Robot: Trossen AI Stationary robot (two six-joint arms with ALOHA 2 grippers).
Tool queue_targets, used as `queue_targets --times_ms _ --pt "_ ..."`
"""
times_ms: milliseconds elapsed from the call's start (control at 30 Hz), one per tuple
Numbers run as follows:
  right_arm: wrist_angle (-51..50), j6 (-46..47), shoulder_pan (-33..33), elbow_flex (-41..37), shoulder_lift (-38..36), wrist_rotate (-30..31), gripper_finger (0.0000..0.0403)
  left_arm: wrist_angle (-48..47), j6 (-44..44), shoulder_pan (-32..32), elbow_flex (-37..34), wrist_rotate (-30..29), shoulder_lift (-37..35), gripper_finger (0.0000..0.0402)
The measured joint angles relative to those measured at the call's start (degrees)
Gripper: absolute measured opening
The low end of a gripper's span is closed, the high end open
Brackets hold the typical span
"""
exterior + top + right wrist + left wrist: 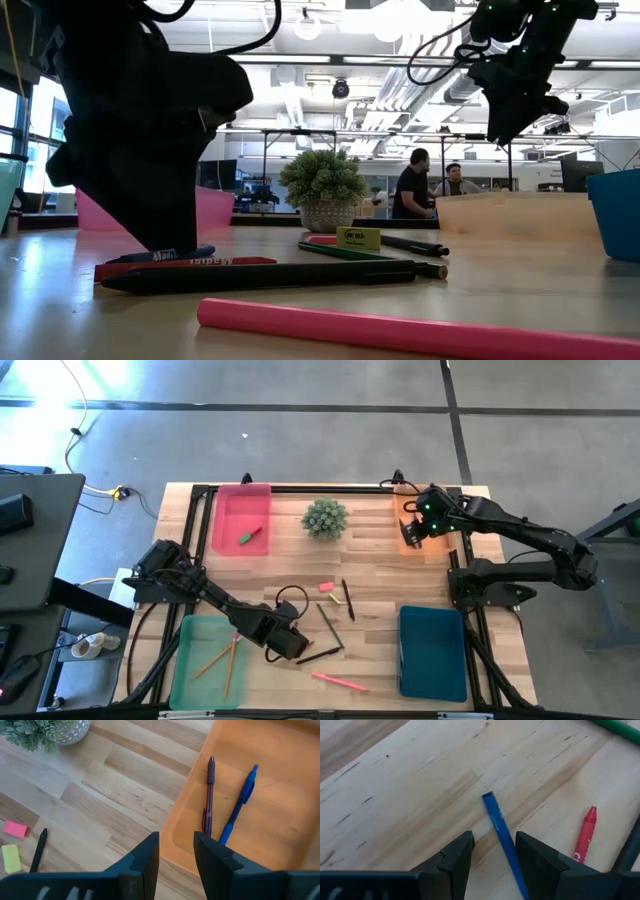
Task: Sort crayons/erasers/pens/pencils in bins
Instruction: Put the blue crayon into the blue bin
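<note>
I am straddling the short blue wax crayon [502, 837] with the left gripper [494, 855], fingers apart; I should be centring before closing, clear of the red crayon [585, 834] beside it.

Bare wood lies open between the pink bin [241, 518] and the green bin [208, 660]; a potted plant [325, 518] blocks the table's [375, 575] far middle.

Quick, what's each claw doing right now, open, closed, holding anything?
Left claw: open, straddling the short blue crayon on the table, not gripping.
Right claw: open, empty, over the orange plastic bin.
</note>
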Motion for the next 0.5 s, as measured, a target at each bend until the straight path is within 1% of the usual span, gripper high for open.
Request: queue_targets --times_ms 133,233,333,500 --pt "0.0 -0.1 0.0 0.0 0.0 0.0 0.0114 -1.1 0.1 0.5 0.0 0.4 0.0 0.0144" --pt "0.0 -0.1 0.0 0.0 0.0 0.0 0.0114 -1.5 0.7 1.2 0.0 1.4 0.0 0.0134" --pt "0.0 -0.1 0.0 0.0 0.0 0.0 0.0114 -1.9 2.2 1.9 -0.1 2.4 0.0 0.0112" --pt "0.0 -0.1 0.0 0.0 0.0 0.0 0.0114 -2.5 3.1 2.5 -0.2 4.1 0.0 0.0065"
